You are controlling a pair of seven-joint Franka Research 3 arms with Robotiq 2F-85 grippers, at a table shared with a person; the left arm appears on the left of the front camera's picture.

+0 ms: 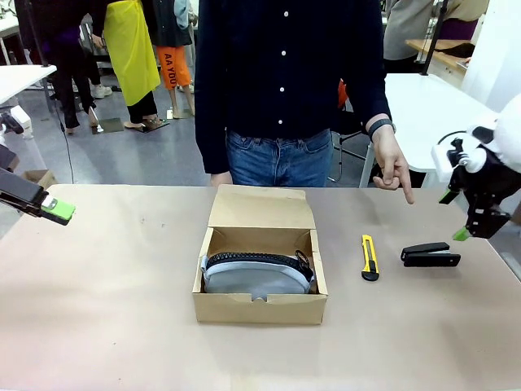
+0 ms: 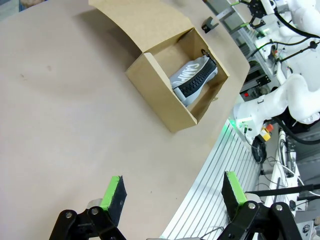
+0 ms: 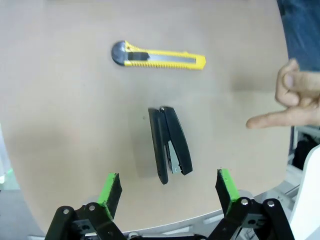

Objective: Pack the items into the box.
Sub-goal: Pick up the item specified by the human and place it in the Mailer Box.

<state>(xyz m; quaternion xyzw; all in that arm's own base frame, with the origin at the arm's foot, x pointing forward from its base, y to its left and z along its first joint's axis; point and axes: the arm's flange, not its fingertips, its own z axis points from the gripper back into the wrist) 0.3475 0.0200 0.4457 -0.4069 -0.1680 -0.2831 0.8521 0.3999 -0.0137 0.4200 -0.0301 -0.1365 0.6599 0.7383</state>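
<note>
The brown cardboard box (image 1: 260, 308) stands mid-table with its flap lid open toward the person. Inside lies the grey zip pouch (image 1: 256, 275) with its black zipper edge up; it also shows in the box (image 2: 160, 90) as the pouch (image 2: 192, 80). The black stapler (image 1: 431, 256) lies on the table right of the box, seen as the stapler (image 3: 170, 144) just ahead of my right gripper (image 3: 169, 189), which is open above it. My right gripper (image 1: 472, 232) hovers at the far right. My left gripper (image 2: 172, 192) is open and holds nothing, far left at the table's edge (image 1: 53, 210).
A yellow-and-black utility knife (image 1: 369, 257) lies between box and stapler, also the knife (image 3: 157, 57). The person stands behind the table; a hand (image 1: 395, 169) points down toward the stapler, seen as the hand (image 3: 292, 102). Bare table spreads left and in front.
</note>
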